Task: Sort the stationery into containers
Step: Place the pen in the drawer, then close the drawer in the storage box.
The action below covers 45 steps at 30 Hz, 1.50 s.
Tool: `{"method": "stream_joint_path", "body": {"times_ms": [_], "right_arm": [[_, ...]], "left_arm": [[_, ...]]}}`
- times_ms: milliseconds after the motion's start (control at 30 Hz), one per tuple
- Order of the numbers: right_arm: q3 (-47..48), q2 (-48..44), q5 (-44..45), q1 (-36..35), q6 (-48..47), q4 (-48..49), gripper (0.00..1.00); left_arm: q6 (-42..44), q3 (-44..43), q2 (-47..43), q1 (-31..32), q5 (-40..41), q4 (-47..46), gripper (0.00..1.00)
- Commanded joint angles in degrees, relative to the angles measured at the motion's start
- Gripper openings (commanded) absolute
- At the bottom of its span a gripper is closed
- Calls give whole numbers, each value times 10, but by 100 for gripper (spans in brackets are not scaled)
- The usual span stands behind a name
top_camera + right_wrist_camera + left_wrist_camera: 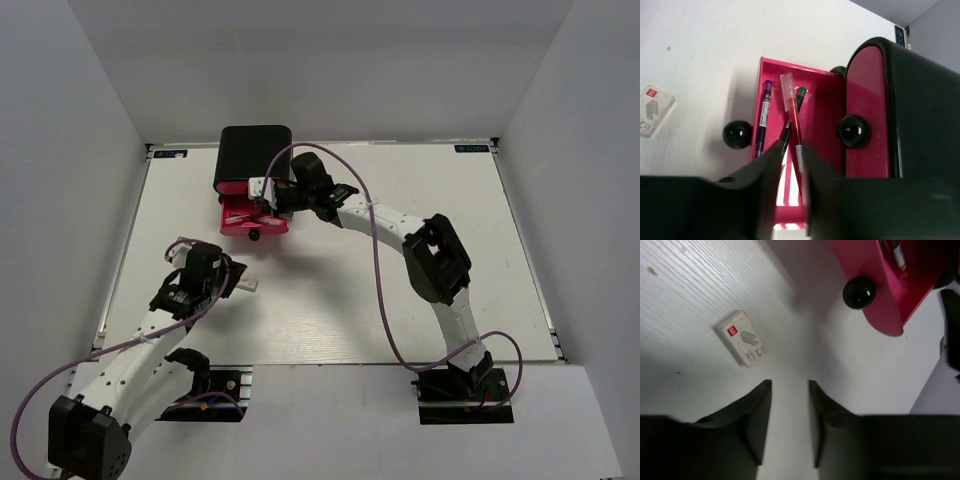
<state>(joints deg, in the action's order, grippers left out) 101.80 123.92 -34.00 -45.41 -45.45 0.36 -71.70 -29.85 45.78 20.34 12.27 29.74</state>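
Item 1. My right claw [791, 150]: fingers closing on a thin red plastic pen [792, 112], poised over the open drawer.

Item 2. Pink plastic drawer [826, 115]: pulled out from a black rounded cabinet [925, 110] at the far side of the counter, with a round black knob [737, 134] on its front. Contents: one dark blue thin pen [762, 117] lying along the front wall, and one green thin pen [800, 96], mostly hidden beneath the red one.

Item 3. Second pink drawer front [867, 95]: pushed in flush with the cabinet.

Item 4. My left claw [790, 385]: fingers parted with nothing between them, hanging above the white wood-grain counter [680, 285].

Item 5. Small white printed box of staples: flat on the counter, near my left claw, apart from the drawer.
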Motion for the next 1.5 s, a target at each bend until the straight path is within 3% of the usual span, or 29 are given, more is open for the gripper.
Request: {"method": "stream_joint_path", "body": {"times_ms": [0,33,67,167,400,567,700,1067,1333,1467], "right_arm": [[-32,-82,-14,13,45,39,24],[-42,-115,-15,19,52,49,7],[-67,-127,-14,22,78,55,0],[-134,-187,-5,40,124,78,0],[-302,-339,31,103,155,78,0],[-389,-413,42,147,164,72,0],[-433,-443,45,175,177,71,0],[-470,-475,30,221,191,61,0],[-481,-485,21,238,195,55,0],[-484,-485,20,241,195,54,0]], "left_arm": [[7,17,24,-4,-18,-63,40],[7,17,33,-4,-18,-91,34],[7,22,42,-4,-18,-106,24],[2,9,103,-9,-18,-149,17],[-17,-66,250,-9,-1,-147,14],[-38,-72,284,-14,5,-174,14],[-55,-87,315,-20,10,-174,20],[-72,-169,394,-42,15,-187,22],[-78,-208,431,-53,15,-180,45],[-78,-227,453,-58,3,-180,50]]}}
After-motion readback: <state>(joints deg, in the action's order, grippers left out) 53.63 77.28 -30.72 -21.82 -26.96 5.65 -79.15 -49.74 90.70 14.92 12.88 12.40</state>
